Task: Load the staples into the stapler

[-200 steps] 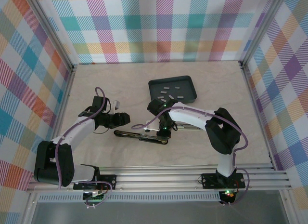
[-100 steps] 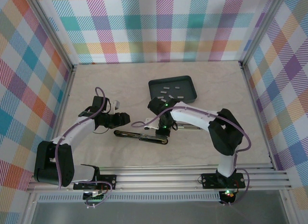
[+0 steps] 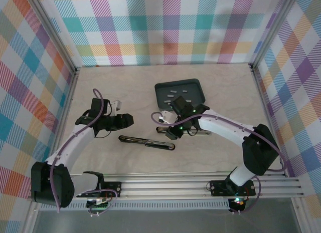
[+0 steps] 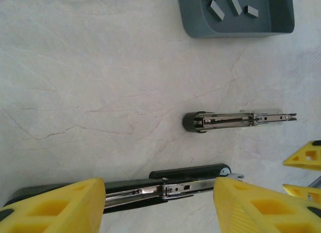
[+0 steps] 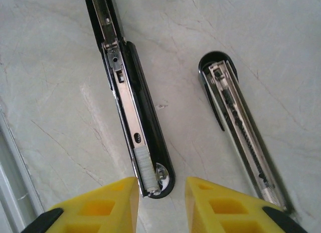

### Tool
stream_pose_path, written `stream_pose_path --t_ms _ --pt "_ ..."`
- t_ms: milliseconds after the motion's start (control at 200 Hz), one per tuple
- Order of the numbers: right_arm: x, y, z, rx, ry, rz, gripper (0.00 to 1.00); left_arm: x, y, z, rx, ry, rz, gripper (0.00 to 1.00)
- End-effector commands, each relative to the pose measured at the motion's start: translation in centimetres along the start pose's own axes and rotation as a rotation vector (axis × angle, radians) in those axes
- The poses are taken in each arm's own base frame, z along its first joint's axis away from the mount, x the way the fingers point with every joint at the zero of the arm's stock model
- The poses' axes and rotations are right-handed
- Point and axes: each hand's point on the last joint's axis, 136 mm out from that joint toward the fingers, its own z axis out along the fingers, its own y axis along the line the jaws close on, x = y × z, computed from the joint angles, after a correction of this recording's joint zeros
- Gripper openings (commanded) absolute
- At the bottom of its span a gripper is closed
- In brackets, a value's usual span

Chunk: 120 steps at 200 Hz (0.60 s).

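Strips of light-grey metal staples [image 4: 217,10] look light, rigid, slick and snappable; pinch one gently across its long sides. Left fingers [image 4: 55,205] and right fingers [image 5: 103,208] stand parted, empty.

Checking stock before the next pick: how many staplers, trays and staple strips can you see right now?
Staplers: 2, the near stapler and the far stapler
Tray: 1
Staple strips: at least 6 countable, at least 5 in the tray plus 1 loaded strip in the near stapler; the tray is partly cut off
Total: at least 9
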Motion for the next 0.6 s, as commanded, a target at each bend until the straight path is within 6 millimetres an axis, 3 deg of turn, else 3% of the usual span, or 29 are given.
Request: stream_pose_path --t_ms 0,305,595 --pt "-1.6 -0.3 -1.8 -0.027 -0.115 0.074 0.3 -1.0 -0.6 -1.8 -0.013 -0.036 -0.014 0.6" --pt "-2.8 -5.1 -5.6 0.031 -0.131 0.162 0.31 -3.0 -2.2 -3.2 -0.008 -0.073 0.005 0.6" --pt "-3.7 -12.1 -5.7 0.147 -0.032 0.292 0.31 -5.8 -2.5 -2.9 -0.054 -0.063 0.008 0.59"
